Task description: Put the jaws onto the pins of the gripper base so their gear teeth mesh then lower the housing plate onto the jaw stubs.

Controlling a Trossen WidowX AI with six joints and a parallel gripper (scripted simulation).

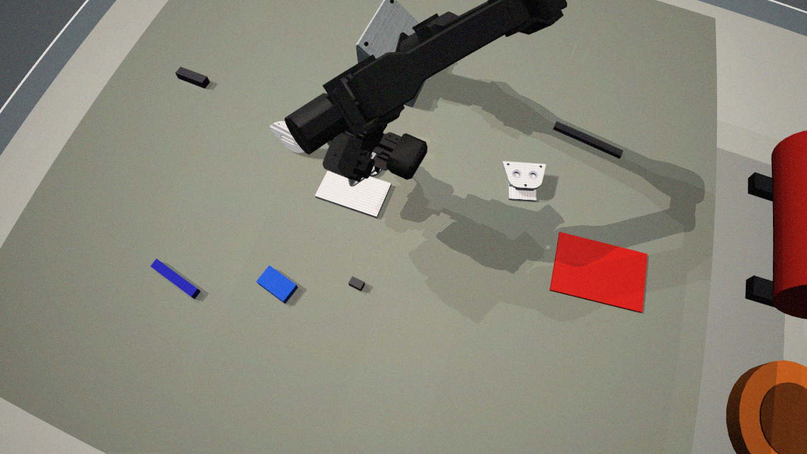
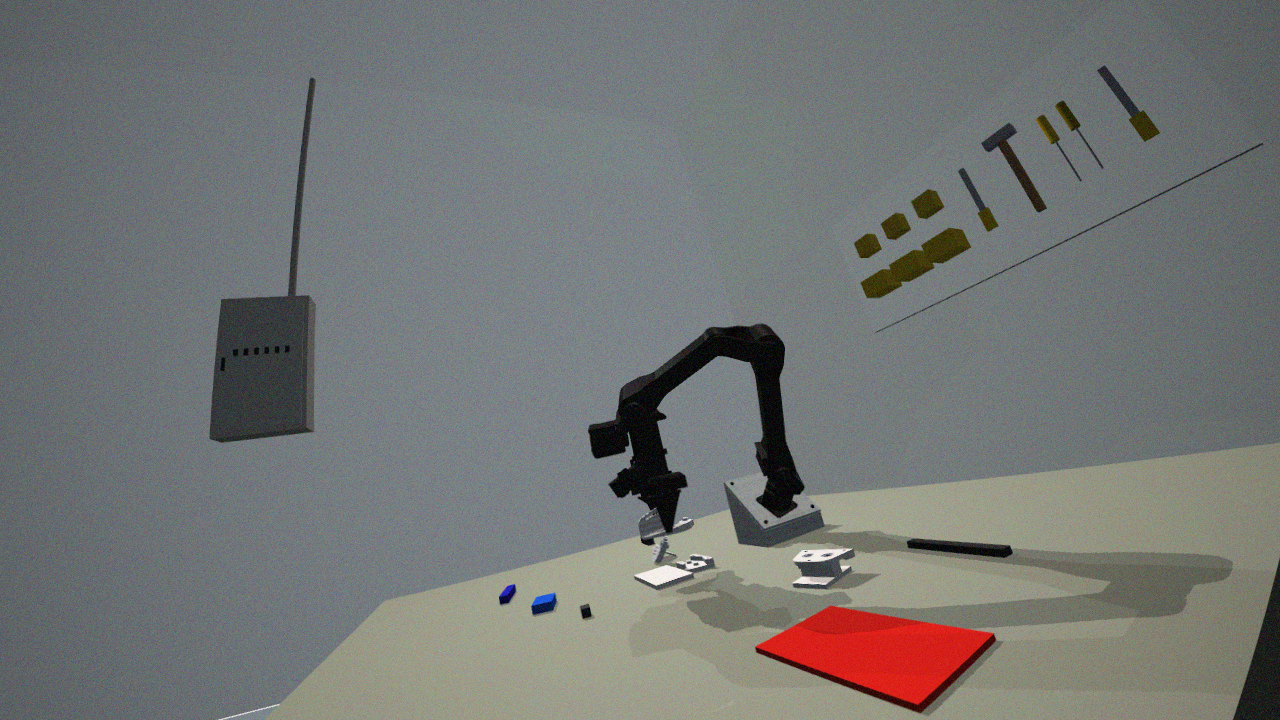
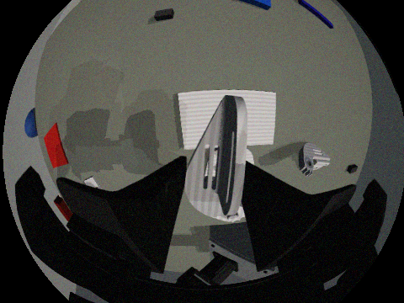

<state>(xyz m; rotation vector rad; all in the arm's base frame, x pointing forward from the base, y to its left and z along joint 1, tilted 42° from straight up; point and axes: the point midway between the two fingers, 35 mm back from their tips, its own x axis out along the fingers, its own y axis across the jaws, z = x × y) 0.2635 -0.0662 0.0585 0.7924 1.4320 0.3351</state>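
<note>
A greenish-grey tabletop (image 1: 236, 361) (image 2: 465, 662) spans the top view. From left: a blue bar (image 1: 174, 277) (image 2: 507, 593) (image 3: 316, 14), a pale toothed part (image 1: 286, 137) (image 2: 660, 550) (image 3: 316, 156), then the gripper (image 1: 365, 176) (image 2: 669, 528) (image 3: 211, 163), closed around a pale slotted part (image 2: 651, 526) (image 3: 236, 168) above the table near a white slab (image 1: 354, 194) (image 2: 663, 576) (image 3: 261, 119); rightward, a raised two-holed white plate (image 1: 524, 179) (image 2: 821, 556) and a red sheet (image 1: 601, 273) (image 2: 877, 653) (image 3: 55, 146).

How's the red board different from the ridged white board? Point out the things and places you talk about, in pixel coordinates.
The red board (image 1: 597, 279) (image 2: 877, 649) (image 3: 55, 147) is bright red; the white board (image 1: 352, 197) (image 2: 662, 575) (image 3: 198, 105) is white.
The red board is larger, the white board smaller.
The red board's top looks smooth, while fine parallel lines cross the white board's.
Both are thin, four-sided and lie flat.
</note>
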